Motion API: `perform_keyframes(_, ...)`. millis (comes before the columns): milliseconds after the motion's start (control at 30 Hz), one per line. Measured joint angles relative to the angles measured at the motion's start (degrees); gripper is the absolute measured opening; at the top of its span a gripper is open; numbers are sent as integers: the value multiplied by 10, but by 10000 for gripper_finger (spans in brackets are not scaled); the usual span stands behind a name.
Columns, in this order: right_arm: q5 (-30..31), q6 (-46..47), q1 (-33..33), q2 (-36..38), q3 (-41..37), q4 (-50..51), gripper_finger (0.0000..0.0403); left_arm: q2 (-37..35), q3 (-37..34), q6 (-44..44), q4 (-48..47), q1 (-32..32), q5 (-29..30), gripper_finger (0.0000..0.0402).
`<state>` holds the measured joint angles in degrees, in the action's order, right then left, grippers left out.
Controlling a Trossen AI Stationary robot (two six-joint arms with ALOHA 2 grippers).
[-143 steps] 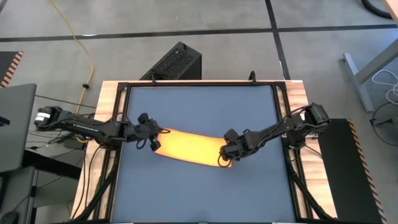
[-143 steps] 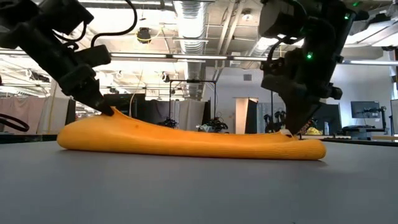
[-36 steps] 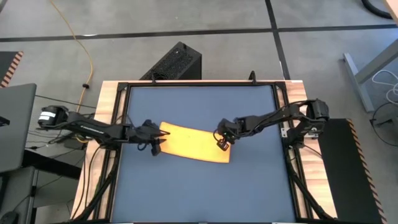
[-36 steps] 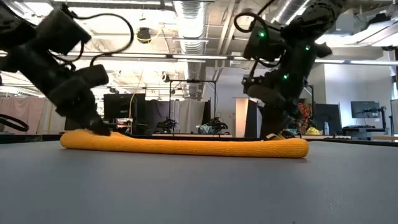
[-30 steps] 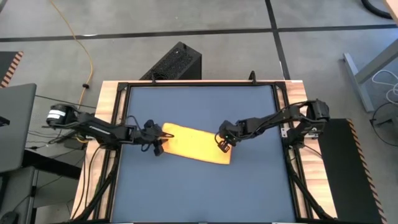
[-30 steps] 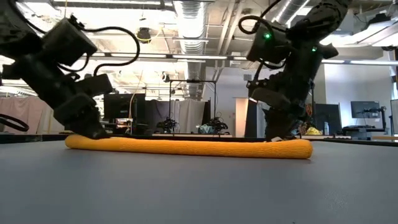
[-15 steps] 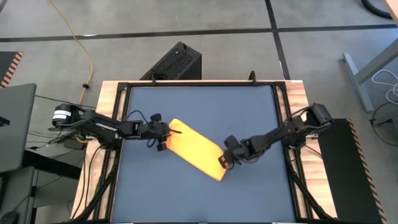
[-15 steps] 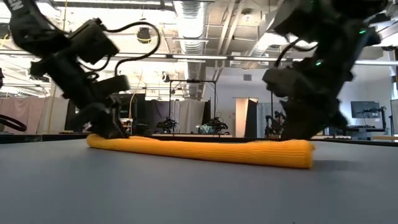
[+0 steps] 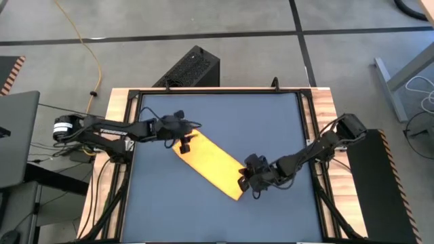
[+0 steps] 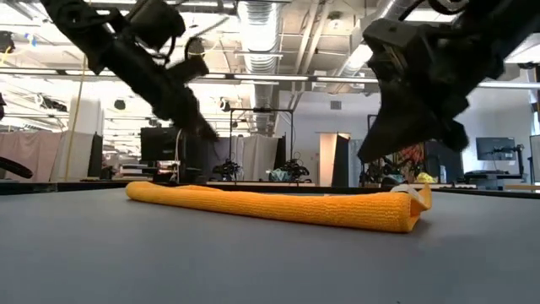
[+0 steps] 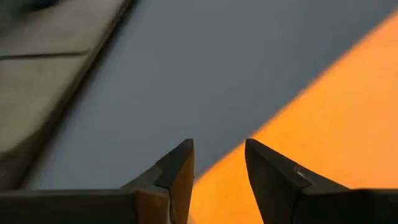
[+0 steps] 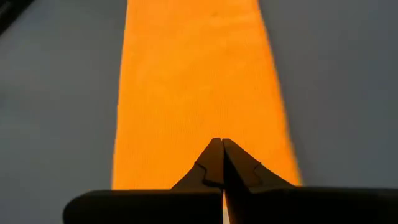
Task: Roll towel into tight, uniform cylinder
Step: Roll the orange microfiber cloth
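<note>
The towel (image 9: 209,163) is lying as a flattened yellow band running diagonally across the middle of the dark blue worktop (image 9: 271,122). The left tool (image 9: 185,144) is hovering at its far end, fingers parted with nothing between them. The right tool (image 9: 243,181) is sitting at the near end, fingers pressed together, gripping no cloth.

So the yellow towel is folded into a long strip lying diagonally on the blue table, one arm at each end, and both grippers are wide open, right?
Not quite. The right gripper is shut, its fingers pressed together, as the right wrist view shows; only the left gripper stands open. The rest holds: the towel is a long strip lying diagonally on the table, an arm at each end.
</note>
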<state>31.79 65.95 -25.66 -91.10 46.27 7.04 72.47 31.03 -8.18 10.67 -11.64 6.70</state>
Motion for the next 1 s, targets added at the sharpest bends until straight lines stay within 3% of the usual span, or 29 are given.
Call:
perform_keyframes(67,-3,-40,21,2,0,2,17,-7,-8,36,6,9,-98,132)
perform_keyframes(133,-28,-90,51,1,0,-3,17,-6,-21,61,-4,26,-134,132)
perform_keyframes(367,-188,-269,172,-55,1,-116,17,28,-89,123,-11,73,-6,132)
perform_keyframes(533,-258,-304,210,-95,1,-162,17,30,-100,141,-15,70,37,132)
perform_keyframes(733,-259,-262,188,-132,3,-178,17,30,-99,85,6,53,90,132)
perform_keyframes(1000,-176,-126,112,-137,2,-195,17,37,-99,26,63,-33,42,132)
